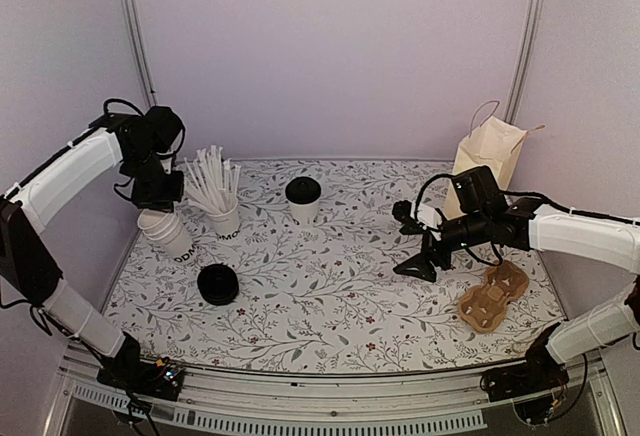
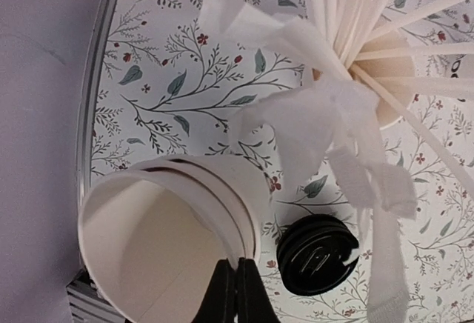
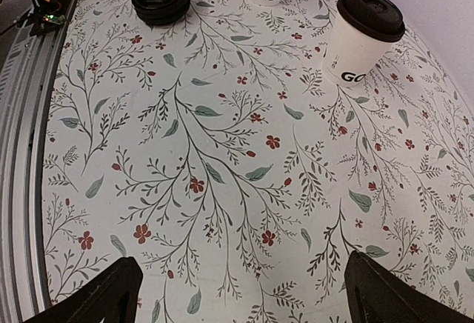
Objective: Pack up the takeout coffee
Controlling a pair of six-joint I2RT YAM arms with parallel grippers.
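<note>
Seen from above, the takeout coffee (image 1: pixel 303 199) stands upright and lidded at the back middle of the flowered table (image 1: pixel 330 306), well apart from both arms. The right gripper (image 1: pixel 412 241) hangs spread wide to its right, facing it. A cardboard cup carrier (image 1: pixel 493 296) and a paper bag (image 1: pixel 490 151) wait further right. The left gripper (image 1: pixel 158 196) is at the stacked cups (image 1: pixel 167 233), beside the cup of sticks (image 1: pixel 222 218) and the black lids (image 1: pixel 218 284). From the left wrist, that claw is pressed together at the rim of the stacked cups (image 2: pixel 170 241). It pinches a cup wall. From the right wrist, both fingers (image 3: pixel 96 293) stand far apart with nothing between them, and the coffee (image 3: pixel 363 38) sits ahead to the right, untouched. Lifting the top cup off the stack appears to be the step in hand. The next move likely calls for raising that cup clear of the others.
</note>
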